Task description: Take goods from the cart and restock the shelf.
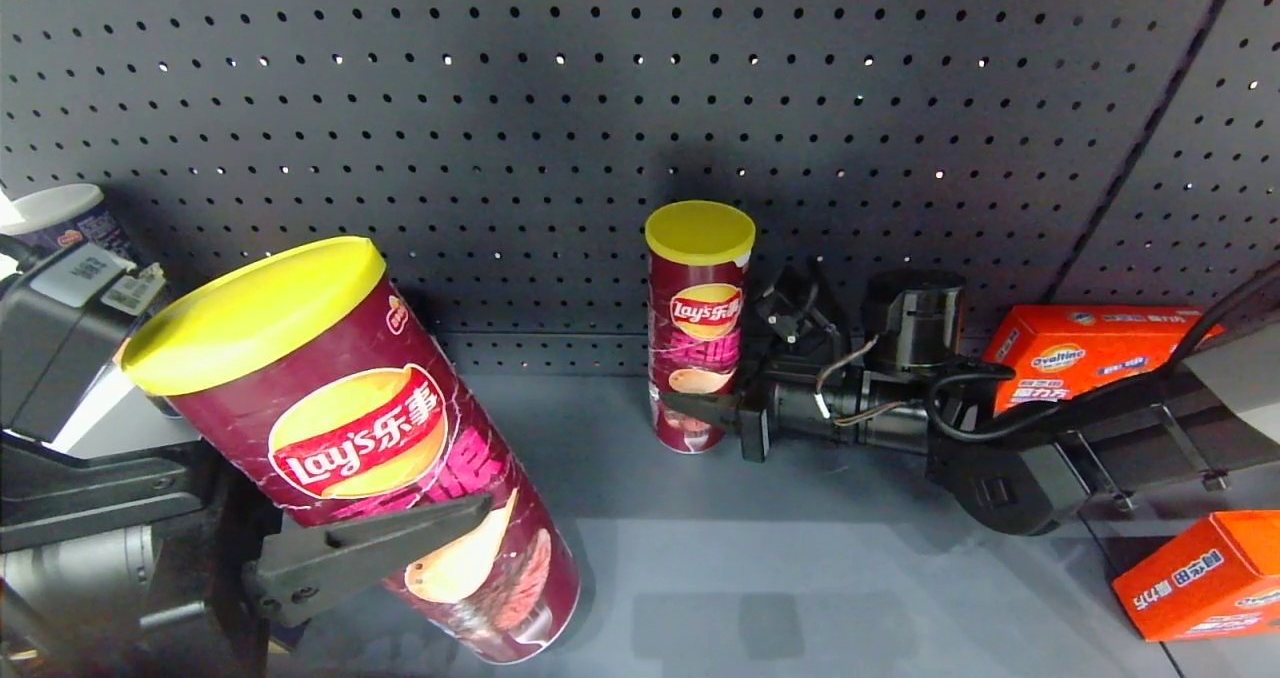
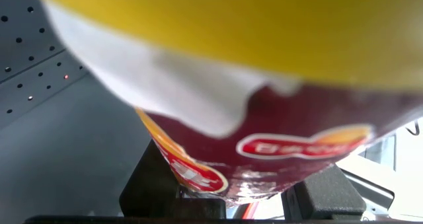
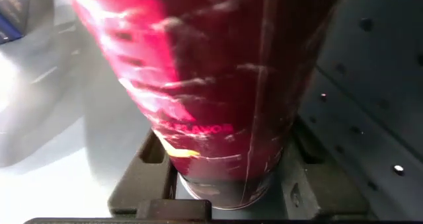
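Near tube: we see a dark red chip tube (image 1: 400,438) with a yellow lid, tilted, its lid leaning toward the robot's left, over the front left of the shelf (image 1: 800,558). We cannot tell whether its base touches.
Left gripper (image 2: 238,196): pinching this tube low on its body, with one black finger across the front.
Far tube: a second tube (image 1: 698,308) of the same look stands upright mid-shelf, near the pegboard (image 1: 600,108).
Right gripper (image 1: 690,400): clamped around the far tube's lower part.
Labels: each tube carries a red banner on a yellow disc, with chips pictured below.
Boxes: one orange box (image 1: 1085,348) sits by the pegboard and another (image 1: 1200,578) sits nearer the front, both to the right.
Far left: a blue tube (image 1: 70,218) with a white lid.
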You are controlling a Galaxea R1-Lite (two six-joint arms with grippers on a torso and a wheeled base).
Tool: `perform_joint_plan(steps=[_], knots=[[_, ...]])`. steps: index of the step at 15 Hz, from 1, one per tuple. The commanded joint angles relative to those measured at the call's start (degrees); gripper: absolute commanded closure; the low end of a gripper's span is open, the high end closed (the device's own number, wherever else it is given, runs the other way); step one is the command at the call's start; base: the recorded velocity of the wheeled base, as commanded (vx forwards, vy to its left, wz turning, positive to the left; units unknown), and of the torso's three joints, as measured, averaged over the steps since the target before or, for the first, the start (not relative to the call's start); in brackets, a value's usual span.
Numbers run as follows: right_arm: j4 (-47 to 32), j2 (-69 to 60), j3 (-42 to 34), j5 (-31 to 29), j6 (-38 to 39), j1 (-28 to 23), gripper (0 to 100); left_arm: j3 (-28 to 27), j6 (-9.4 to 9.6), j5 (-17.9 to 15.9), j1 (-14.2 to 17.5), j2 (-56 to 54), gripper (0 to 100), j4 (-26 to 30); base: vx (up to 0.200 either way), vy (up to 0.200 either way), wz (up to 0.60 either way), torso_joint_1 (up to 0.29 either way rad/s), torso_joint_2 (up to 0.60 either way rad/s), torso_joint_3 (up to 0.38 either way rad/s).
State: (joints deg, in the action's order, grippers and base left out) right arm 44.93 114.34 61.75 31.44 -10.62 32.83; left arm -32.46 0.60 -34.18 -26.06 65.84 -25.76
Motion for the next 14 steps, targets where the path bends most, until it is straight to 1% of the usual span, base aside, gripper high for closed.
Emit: perform_joint_plan(steps=[1, 2, 3, 4, 5, 6, 9, 11, 12, 13, 14], knots=[[-0.29, -2.71, -0.75, -0.06, -0.02, 1.01, 100, 0.03, 0.02, -0.01, 0.05, -0.01, 100, -0.08, 0.0, 0.0, 0.0, 0.0, 0.0, 0.0], [-0.55, -4.38, -1.36, -0.59, 0.07, 1.89, 100, 0.03, 0.02, -0.01, -0.04, -0.01, 100, -0.08, 0.0, 0.0, 0.0, 0.0, 0.0, 0.0], [-0.55, -6.14, -2.51, -2.35, 0.16, 2.94, 100, 0.12, 0.02, -0.01, -0.04, -0.01, 100, -0.08, 0.0, 0.0, 0.0, 0.0, 0.0, 0.0], [-0.55, -6.41, -2.68, -2.61, 0.25, 3.03, 100, 0.12, 0.02, -0.01, 0.05, -0.01, 100, -0.08, 0.0, 0.0, 0.0, 0.0, 0.0, 0.0], [-0.55, -10.36, -6.37, -4.19, 0.42, 4.88, 100, 0.21, 0.02, 0.08, 0.05, -0.01, 100, -0.08, 0.0, 0.0, 0.0, 0.0, 0.0, 0.0], [-0.55, -12.65, -8.92, -4.19, 0.42, 5.67, 100, 0.3, 0.02, -0.01, -0.04, -0.1, 100, -0.08, 0.0, 0.0, 0.0, 0.0, 0.0, 0.0], [-0.64, -18.01, -14.28, -5.34, 0.42, 7.42, 100, 0.12, 0.02, -0.01, -0.04, -0.19, 100, -0.08, 0.0, 0.0, 0.0, 0.0, 0.0, 0.0], [-0.55, -21.52, -17.18, -8.06, 0.42, 9.8, 100, 0.12, 0.11, -0.01, -0.04, -0.19, 100, -0.08, 0.0, 0.0, 0.0, 0.0, 0.0, 0.0], [-0.46, -23.72, -19.29, -10.61, 0.42, 12.08, 100, 0.21, 0.11, -0.01, -0.04, -0.27, 100, -0.08, 0.0, 0.0, 0.0, 0.0, 0.0, 0.0], [-0.46, -24.42, -20.0, -11.31, 0.42, 12.7, 100, 0.3, 0.11, -0.01, -0.04, -0.27, 100, -0.08, 0.0, 0.0, 0.0, 0.0, 0.0, 0.0], [-0.2, -26.44, -22.63, -14.04, 0.42, 14.28, 100, 0.65, 0.46, -0.18, -0.48, -0.19, 100, -0.78, 0.0, 0.0, 0.0, 0.0, 0.0, 0.0]])
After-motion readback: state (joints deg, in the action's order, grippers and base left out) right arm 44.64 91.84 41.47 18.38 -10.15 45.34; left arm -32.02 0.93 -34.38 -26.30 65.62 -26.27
